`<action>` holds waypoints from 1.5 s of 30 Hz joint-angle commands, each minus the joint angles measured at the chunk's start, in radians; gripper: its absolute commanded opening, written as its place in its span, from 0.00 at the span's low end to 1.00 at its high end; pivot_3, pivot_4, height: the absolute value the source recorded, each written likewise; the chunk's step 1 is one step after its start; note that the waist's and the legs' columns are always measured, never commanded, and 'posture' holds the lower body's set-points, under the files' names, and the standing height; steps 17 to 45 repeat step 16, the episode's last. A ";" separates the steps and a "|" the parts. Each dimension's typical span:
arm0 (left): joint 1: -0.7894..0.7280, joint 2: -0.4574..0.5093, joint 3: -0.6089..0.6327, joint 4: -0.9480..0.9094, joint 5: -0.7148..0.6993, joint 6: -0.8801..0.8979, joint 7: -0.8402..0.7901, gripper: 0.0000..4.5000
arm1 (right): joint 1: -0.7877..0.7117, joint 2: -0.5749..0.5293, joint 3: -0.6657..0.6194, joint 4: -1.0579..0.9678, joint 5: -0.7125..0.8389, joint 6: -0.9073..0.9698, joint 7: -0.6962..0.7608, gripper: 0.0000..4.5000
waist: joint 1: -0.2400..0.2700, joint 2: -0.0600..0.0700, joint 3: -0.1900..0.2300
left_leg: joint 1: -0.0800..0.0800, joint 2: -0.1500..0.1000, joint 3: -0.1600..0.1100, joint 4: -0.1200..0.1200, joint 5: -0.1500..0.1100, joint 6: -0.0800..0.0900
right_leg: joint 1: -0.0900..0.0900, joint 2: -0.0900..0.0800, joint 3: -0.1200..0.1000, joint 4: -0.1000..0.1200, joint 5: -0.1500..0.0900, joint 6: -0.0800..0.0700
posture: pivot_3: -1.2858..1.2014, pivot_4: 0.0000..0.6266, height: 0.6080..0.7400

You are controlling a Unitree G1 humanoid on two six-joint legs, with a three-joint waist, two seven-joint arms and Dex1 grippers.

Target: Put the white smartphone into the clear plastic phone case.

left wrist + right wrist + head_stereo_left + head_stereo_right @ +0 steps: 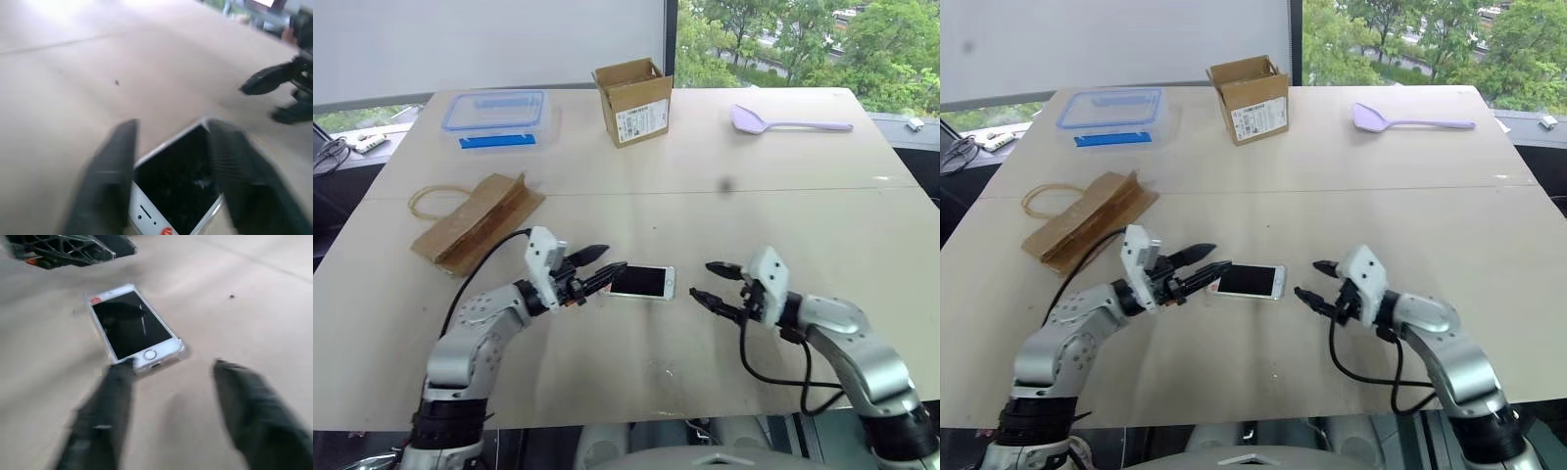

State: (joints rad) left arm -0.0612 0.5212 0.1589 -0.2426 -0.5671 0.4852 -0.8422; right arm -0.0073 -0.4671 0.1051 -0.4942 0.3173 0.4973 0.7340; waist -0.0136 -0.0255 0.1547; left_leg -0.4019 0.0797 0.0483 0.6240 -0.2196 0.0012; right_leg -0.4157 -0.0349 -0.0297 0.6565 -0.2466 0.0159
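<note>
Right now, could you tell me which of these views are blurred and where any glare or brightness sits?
Left wrist view: heavy blur, the fingers smeared, the white smartphone soft. Right wrist view: the fingers streaked, the phone sharper, a thin glint on its screen, a clear rim around its edge. Both eye views: crisp, with bright daylight in the window behind the table.

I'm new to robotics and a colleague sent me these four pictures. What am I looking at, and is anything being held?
A two-armed humanoid robot works at a pale wooden table. Two pictures come from its head cameras, two from wrist cameras. The left gripper and right gripper are both open, holding nothing. Between them the white smartphone with a black screen lies flat, a clear plastic phone case seemingly around it. Farther back: a clear blue-lidded food box, an open cardboard box, a lilac plastic spoon, a flattened brown paper bag.
</note>
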 commanded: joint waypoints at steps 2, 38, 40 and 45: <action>0.102 0.063 0.079 -0.112 -0.050 0.003 -0.026 0.99 | 0.109 -0.070 -0.127 -0.151 0.062 0.026 -0.014 1.00 | 0.001 0.000 0.002 | 0.000 0.000 0.000 0.000 0.000 0.000 | 0.000 0.000 0.000 0.000 0.000 0.000 | 0.52 0.24 1.00; 0.380 0.111 0.180 -0.189 -0.028 -0.067 -0.028 0.99 | 0.289 -0.141 -0.298 -0.183 0.057 -0.018 -0.043 1.00 | 0.005 -0.001 0.006 | 0.000 -0.002 -0.001 0.001 -0.001 -0.001 | -0.001 -0.005 0.001 -0.002 -0.002 -0.004 | 0.52 0.24 1.00; 0.380 0.111 0.180 -0.189 -0.028 -0.067 -0.028 0.99 | 0.289 -0.141 -0.298 -0.183 0.057 -0.018 -0.043 1.00 | 0.005 -0.001 0.006 | 0.000 -0.002 -0.001 0.001 -0.001 -0.001 | -0.001 -0.005 0.001 -0.002 -0.002 -0.004 | 0.52 0.24 1.00; 0.380 0.111 0.180 -0.189 -0.028 -0.067 -0.028 0.99 | 0.289 -0.141 -0.298 -0.183 0.057 -0.018 -0.043 1.00 | 0.005 -0.001 0.006 | 0.000 -0.002 -0.001 0.001 -0.001 -0.001 | -0.001 -0.005 0.001 -0.002 -0.002 -0.004 | 0.52 0.24 1.00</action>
